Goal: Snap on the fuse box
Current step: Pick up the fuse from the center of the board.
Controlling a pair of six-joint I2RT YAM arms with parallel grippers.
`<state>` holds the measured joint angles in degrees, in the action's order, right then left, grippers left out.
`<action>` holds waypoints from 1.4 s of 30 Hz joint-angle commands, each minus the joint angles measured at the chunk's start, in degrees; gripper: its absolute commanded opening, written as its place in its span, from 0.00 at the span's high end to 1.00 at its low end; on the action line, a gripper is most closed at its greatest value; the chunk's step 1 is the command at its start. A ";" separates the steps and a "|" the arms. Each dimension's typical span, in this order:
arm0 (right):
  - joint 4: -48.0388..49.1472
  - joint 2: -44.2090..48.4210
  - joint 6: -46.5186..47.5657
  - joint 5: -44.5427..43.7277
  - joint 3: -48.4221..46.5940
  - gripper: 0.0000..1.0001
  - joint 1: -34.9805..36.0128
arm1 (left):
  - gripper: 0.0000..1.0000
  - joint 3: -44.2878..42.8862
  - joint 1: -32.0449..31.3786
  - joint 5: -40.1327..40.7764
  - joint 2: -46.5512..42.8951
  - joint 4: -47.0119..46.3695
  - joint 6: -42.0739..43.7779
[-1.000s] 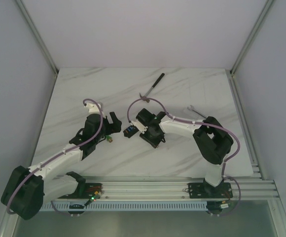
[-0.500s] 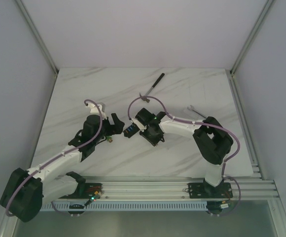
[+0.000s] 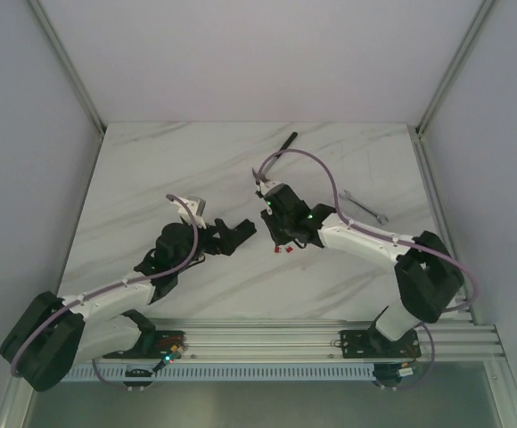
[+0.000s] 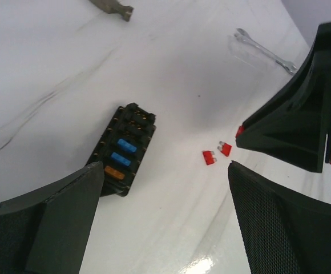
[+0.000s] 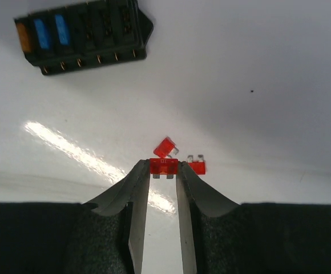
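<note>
Edges/room: table is boxed in by frame rails left and right, with a rail along the near edge. Back-left and near-right areas are open. Hammer lies at back centre, wrench right of centre, both well apart from the work spot. The two grippers sit close, nose to nose, mid-table.

Surface: white marble-look top, glossy, with a glare streak in the right wrist view. Plain pale walls.

Fuse box: flat on the table, face up, just ahead of the left gripper by its left finger. In the top view I can't make it out under that gripper. The long axis runs away from the left gripper, tilted slightly right. The orange fuse is at the near end, then two blue, and the far slots look bare. In the right wrist view it lies crosswise at top left, orange end left.

Left gripper: jaws wide, nothing in them.

Right gripper: jaws nearly closed, pinching a red fuse at the tips, low over the table. Two loose fuses lie just beside the tips, between it and the fuse box, apart from the box.
</note>
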<state>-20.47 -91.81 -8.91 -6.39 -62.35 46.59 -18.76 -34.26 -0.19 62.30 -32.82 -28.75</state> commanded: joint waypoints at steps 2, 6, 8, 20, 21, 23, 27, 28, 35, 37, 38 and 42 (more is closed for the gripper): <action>12.31 6.43 -8.71 -2.26 4.67 0.74 -0.06 | 0.02 1.75 -3.15 0.38 2.58 -13.40 1.49; 19.68 11.34 -12.90 -3.90 9.34 0.74 -0.02 | 0.05 2.14 -6.64 1.60 4.98 -18.84 3.69; 21.77 13.26 -14.62 -4.56 10.75 0.74 -0.01 | 0.07 2.24 -8.71 2.86 6.38 -21.24 5.19; 28.47 19.71 -20.69 -2.93 15.64 0.73 0.08 | 0.34 -1.98 -14.95 4.65 17.12 -30.28 9.58; 28.88 20.14 -20.96 -2.75 15.94 0.73 0.08 | 0.36 -2.29 -14.95 5.35 17.67 -30.40 9.59; 29.50 20.85 -21.45 -2.55 16.60 0.72 0.08 | 0.40 -2.67 -14.99 5.95 18.10 -31.35 9.88; 30.27 21.59 -22.54 -1.80 17.95 0.72 0.08 | 0.44 -3.41 -15.07 5.72 20.67 -33.17 10.35; 30.57 21.75 -22.89 -1.59 18.27 0.72 0.08 | 0.46 -3.73 -14.99 5.61 21.02 -33.30 10.40; 31.68 22.50 -24.10 -0.67 19.52 0.72 0.15 | 0.54 -5.27 -15.04 4.01 22.99 -35.35 10.33; 31.97 22.66 -24.27 -0.35 19.71 0.72 0.16 | 0.57 -5.10 -15.06 3.86 23.36 -36.40 10.23; 31.98 22.64 -24.38 -0.22 19.78 0.72 0.17 | 0.59 -5.18 -15.03 3.68 23.45 -36.78 10.23; 31.98 22.56 -24.75 0.02 19.96 0.72 0.17 | 0.63 -5.45 -15.08 2.20 23.91 -37.76 10.32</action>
<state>9.37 -70.50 -32.40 -6.81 -43.48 46.59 -22.85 -49.10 4.19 85.34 -65.93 -19.16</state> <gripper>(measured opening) 0.299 0.388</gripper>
